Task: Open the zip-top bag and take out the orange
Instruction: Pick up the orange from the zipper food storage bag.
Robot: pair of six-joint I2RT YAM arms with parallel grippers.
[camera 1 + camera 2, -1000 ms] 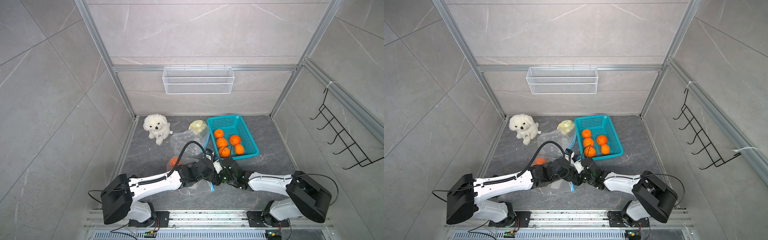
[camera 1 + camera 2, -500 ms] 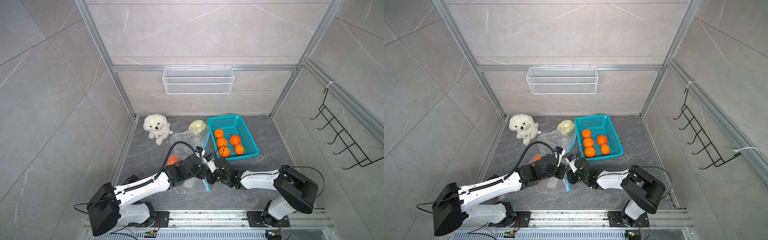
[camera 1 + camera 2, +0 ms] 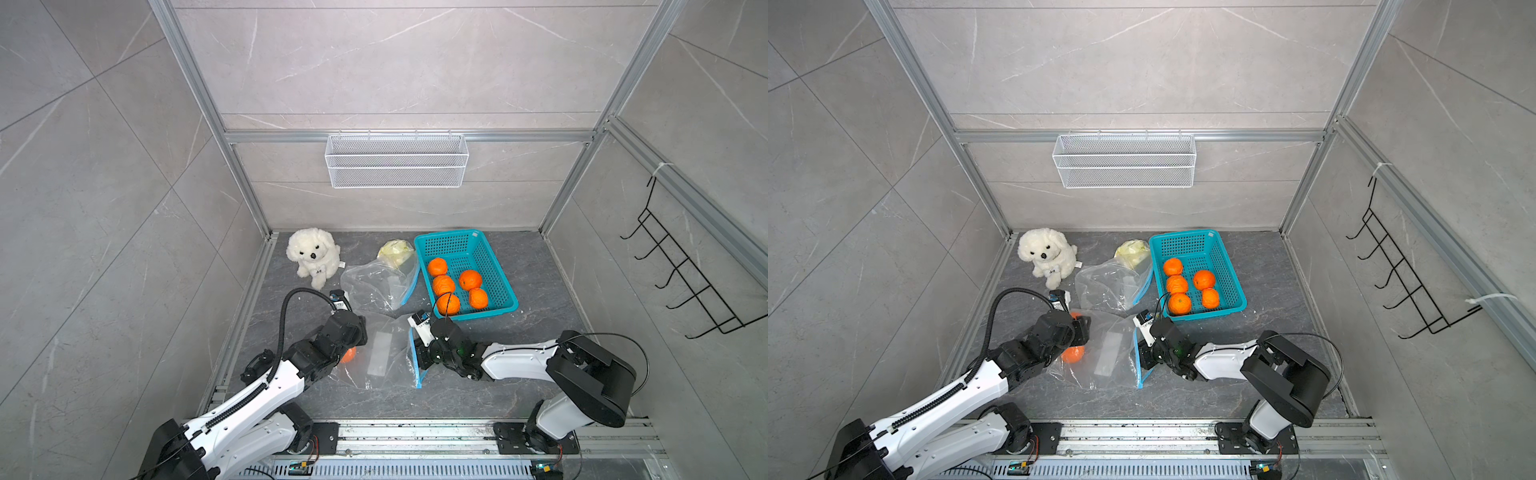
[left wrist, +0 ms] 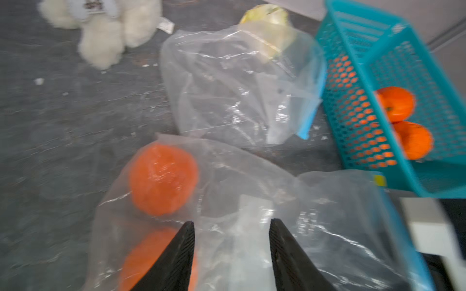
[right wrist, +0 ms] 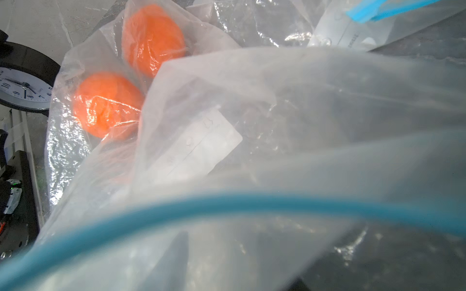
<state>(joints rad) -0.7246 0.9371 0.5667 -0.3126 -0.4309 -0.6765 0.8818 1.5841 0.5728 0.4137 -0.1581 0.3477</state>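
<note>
- Step in hand, by the look of it: getting the mouth of the clear plastic zip-top bag w/ blue zip strip [image 3: 386, 353] open enough for a reach-in. Bag lies flat on the dark grey table [image 3: 478, 399], near the front edge, left of centre, zip end toward the R arm.
- Two round oranges [image 4: 162, 180] sit inside at the bag's closed end, toward the table's left edge, i.e. farthest from the zip. None out yet.
- To do it well: R gripper [image 3: 423, 355] should hold one lip of the blue zip strip [image 5: 227, 204] raised and steady, no tugging. Film looks slack, so the whole bag would prob. slide along the table.
- L gripper [image 4: 230, 223] needs to come round to the zip end and go in through the mouth. Pinching fruit through the film gets nothing out.
- Seal parted or not: can't tell. Strip arcs across the R wrist view, blurred.
- Risk: slick film, fruit that rolls. Jaws want to be wide before closing on one orange, the other left alone.
- L gripper: jaws apart, nothing between them. Ribbed black fingers [image 4: 176, 254] hover over the bag's body, one in front of the nearer orange. Contact w/ film: can't tell.
- R gripper: at the zip strip, against the bag's edge in both top views. Fingers hidden behind plastic, so pinching or not: can't tell.
- Not involved: teal plastic basket [image 3: 455, 251] w/ five loose oranges [image 3: 470, 279], right of centre toward the back edge; second clear bag [image 3: 374, 282] just beside it.
</note>
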